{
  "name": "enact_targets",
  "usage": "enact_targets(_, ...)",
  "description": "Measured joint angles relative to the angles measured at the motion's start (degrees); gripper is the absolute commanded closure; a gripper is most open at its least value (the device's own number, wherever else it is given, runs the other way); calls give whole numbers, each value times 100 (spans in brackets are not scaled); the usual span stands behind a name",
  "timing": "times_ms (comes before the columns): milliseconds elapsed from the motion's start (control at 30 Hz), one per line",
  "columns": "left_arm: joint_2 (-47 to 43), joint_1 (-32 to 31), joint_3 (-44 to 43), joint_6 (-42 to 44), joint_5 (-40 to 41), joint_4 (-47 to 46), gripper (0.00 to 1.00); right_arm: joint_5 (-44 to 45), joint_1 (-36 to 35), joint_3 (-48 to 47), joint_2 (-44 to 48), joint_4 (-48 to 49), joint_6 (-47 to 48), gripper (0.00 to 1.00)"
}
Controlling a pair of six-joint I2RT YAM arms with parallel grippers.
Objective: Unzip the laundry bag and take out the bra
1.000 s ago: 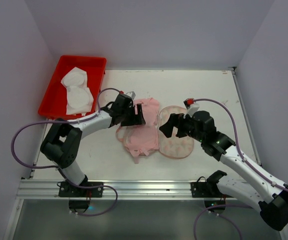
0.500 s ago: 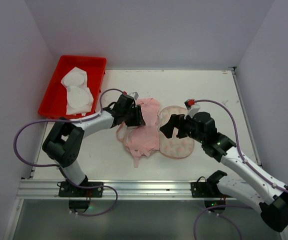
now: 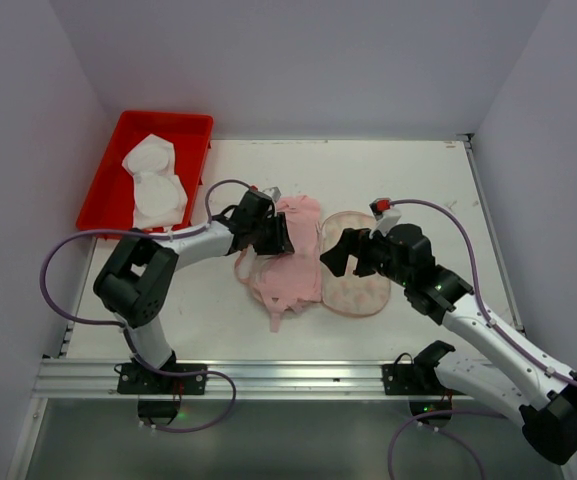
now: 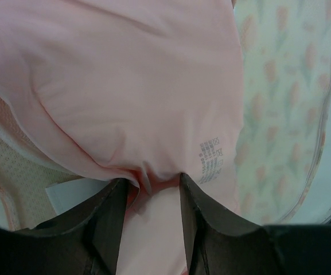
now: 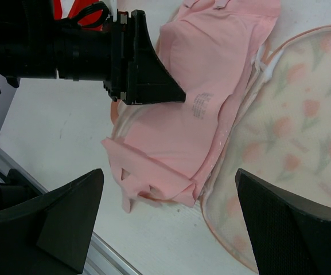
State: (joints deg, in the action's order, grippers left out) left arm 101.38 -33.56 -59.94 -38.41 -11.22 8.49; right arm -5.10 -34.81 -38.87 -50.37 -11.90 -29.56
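left gripper (image 4: 152,183): we pinch the bra (image 3: 288,265) mid-fold | bra runs 12–6 along the laundry bag (image 3: 356,290) at its 9 o'clock edge | right gripper (image 3: 345,254): spread wide, empty, over bag

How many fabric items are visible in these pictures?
3. A white padded fabric piece lies in the red plastic tray; a pale pink strapped garment lies mid-table, held by the left gripper; the cream flower-printed pouch lies at its right. Others may be hidden.
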Motion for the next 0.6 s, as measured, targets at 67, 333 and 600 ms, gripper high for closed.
enact_targets(67,11,-2,-7,0,-2,2,63,0,0,0,13,0,0,1)
enact_targets(333,81,-2,-66,160,-55,-7,100,4,0,0,15,-4,2,1)
enact_targets(600,-723,-33,-398,782,-33,181,100,177,0,2,439,-46,22,1)
